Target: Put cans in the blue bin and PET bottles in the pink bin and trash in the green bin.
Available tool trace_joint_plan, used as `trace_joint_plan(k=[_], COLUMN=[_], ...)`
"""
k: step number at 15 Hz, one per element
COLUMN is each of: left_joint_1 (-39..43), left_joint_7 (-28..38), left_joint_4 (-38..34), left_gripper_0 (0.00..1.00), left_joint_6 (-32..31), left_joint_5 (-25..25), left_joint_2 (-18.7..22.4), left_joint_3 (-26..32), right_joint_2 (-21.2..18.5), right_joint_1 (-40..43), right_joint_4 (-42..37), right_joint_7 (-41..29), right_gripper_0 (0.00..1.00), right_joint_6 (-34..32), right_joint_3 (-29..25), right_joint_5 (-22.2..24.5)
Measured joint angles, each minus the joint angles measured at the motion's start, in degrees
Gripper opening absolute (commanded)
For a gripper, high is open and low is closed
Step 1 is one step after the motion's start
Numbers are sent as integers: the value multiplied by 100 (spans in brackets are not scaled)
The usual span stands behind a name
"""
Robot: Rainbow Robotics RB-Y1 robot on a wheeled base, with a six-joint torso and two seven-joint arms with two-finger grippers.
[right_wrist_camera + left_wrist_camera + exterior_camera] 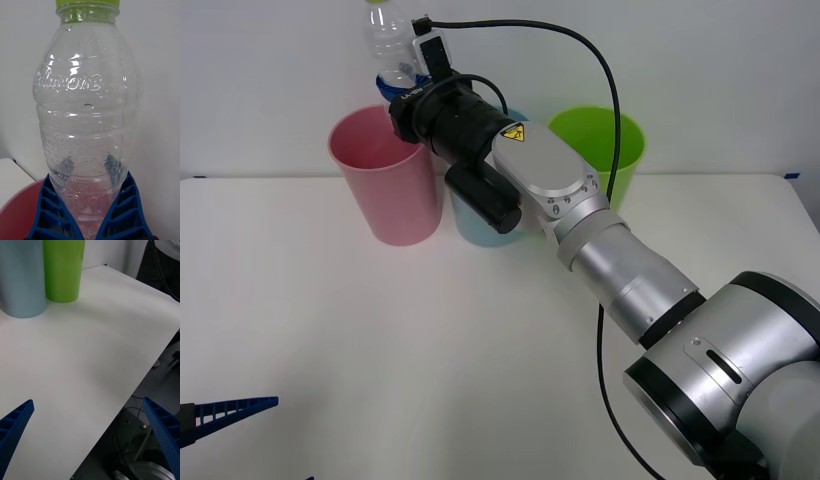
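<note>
My right gripper (398, 85) is shut on the PET bottle (390, 42), a clear bottle with a lime-green cap, held upright above the far rim of the pink bin (385, 178). In the right wrist view the bottle (88, 112) stands between the blue ribbed fingers (54, 210), with the pink bin (18, 213) just beneath. The blue bin (470, 222) stands beside the pink one, mostly hidden behind my right arm, and the green bin (605, 150) is to its right. My left gripper (88, 435) is open well above the table's near left part, its fingertip (230, 410) showing in the front view.
The left wrist view shows the blue bin (20, 277) and green bin (63, 270) side by side, and the white table's edge (123, 405) with cables and the floor beyond. A black cable (600, 60) loops over my right arm.
</note>
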Motion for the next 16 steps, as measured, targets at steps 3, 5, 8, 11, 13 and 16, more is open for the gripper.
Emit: trace_joint_plan(k=[3,5,8,11,13,16], left_joint_1=[0,0,0,0,0,0], left_joint_7=[0,0,0,0,0,0], left_joint_4=[0,0,0,0,0,0], left_gripper_0=[100,100,100,100,100,100], left_joint_6=[0,0,0,0,0,0], left_joint_5=[0,0,0,0,0,0], left_joint_2=[0,0,0,0,0,0], left_joint_3=[0,0,0,0,0,0], right_joint_2=[0,0,0,0,0,0], right_joint_1=[6,1,5,7,7,6], right_joint_4=[80,46,-148,-170,-167,-171], right_joint_7=[-57,-117,-214,-233,-240,-257], right_gripper_0=[0,0,0,0,0,0], right_joint_6=[0,-16,-66,-95,-96,-97], right_joint_3=[79,195,388,437,496,562], right_joint_5=[-47,-101,-186,-197,-191,-210])
